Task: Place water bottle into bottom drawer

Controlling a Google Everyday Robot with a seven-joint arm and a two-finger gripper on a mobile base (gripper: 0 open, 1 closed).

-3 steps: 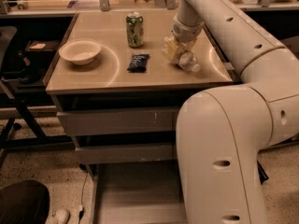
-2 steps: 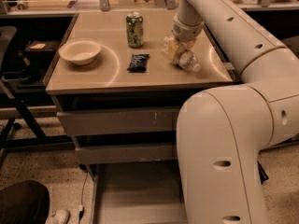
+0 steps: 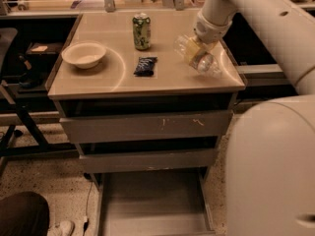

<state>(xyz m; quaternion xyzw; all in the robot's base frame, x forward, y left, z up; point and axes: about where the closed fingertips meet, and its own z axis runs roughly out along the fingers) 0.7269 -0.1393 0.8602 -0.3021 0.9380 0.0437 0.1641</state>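
- Slanting across the cabinet top (image 3: pixel 118 80), the water bottle (image 3: pixel 208 64) sits to the right of the green can (image 3: pixel 141 32) and a little nearer to me, close to the top's right edge.
- It is clear, crinkled plastic that catches the light. One rounded end points down toward the front right corner and the other back toward the can. I cannot make out whether it rests on the top or is lifted off it.
- The gripper (image 3: pixel 194 53) comes down on it from behind and to the right of the can, its yellowish fingers (image 3: pixel 191 49) pinched on the bottle's middle.
- The bottom drawer (image 3: pixel 152 200) is pulled out far below the can, a wide shallow tray with a flat grey floor and low sides.
- The robot's broad cream body (image 3: pixel 270 171) bulges in low and to the right of the can and leaves the drawer's right side in view.
- The cream arm (image 3: pixel 256 14) sweeps in from the upper right, above the bottle.
- A dark crinkly packet (image 3: pixel 145 66) lies flat just in front of the can.
- A pale round bowl (image 3: pixel 83 54) stands well to the can's left, upright.
- Under the can, two shut grey drawers are stacked, and the upper one (image 3: pixel 147 127) has a scuffed front.
- The can itself is an upright cylinder with a metal top; the cabinet top is smooth, tan and faintly glossy.
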